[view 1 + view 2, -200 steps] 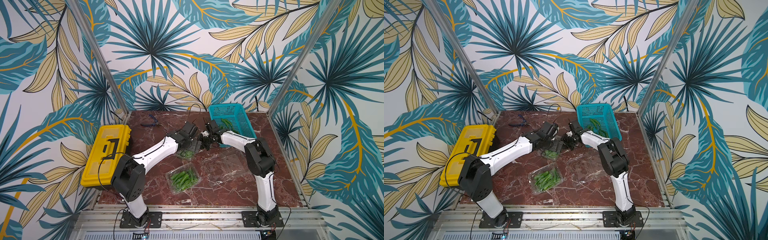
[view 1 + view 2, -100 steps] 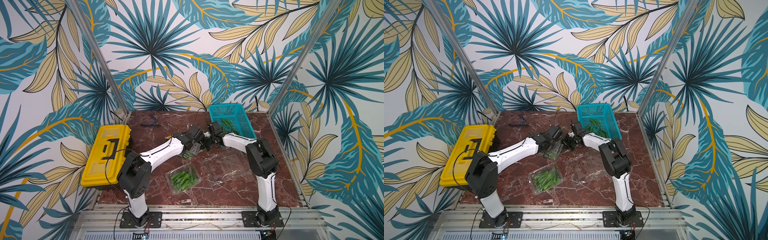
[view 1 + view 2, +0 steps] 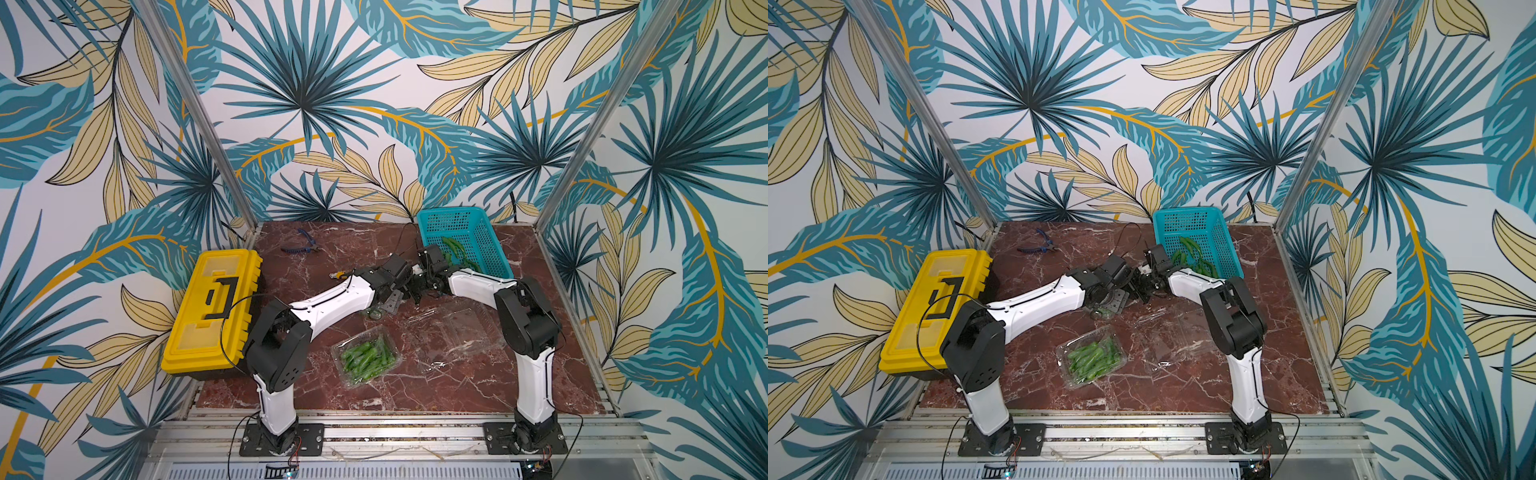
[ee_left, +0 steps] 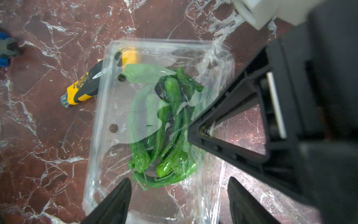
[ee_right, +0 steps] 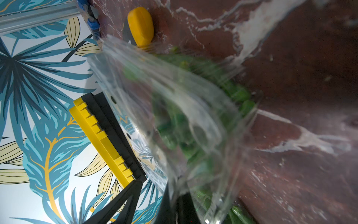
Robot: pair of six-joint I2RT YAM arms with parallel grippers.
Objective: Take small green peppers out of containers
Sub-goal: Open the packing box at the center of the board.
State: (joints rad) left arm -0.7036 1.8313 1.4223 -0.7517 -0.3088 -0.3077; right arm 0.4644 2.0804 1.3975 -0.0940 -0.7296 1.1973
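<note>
Left gripper: fingers spread wide, nothing between them, hanging just above the near end of a clear clamshell punnet. Right gripper: fingers pressed together, pinching the punnet's thin lid at its edge and holding it tilted up. The small green peppers lie in a tangled heap inside this punnet, straight ahead of the left fingers and right beside the right fingertips. Clear film hazes them, so it cannot be told whether the lid is fully out of the way.

Likely risks:
- The lid is flimsy and slick and could slide out of the pinch, dropping back over the heap as the left fingers go in.
- The left fingers may close on punnet wall or film instead of peppers — the light tray would then drag along.
- The peppers are glossy and hooked together by their stems, so a grabbed clump could shed some onto the marble table.
- The two grippers sit very close, so a small sideways move risks a knock.
- A yellow utility knife lies just past the punnet's far corner, and a shoved tray would push it.

Further out, a teal basket beyond the right fingers has a few peppers in it. A closed full punnet and an empty open punnet sit back toward the arm bases.
</note>
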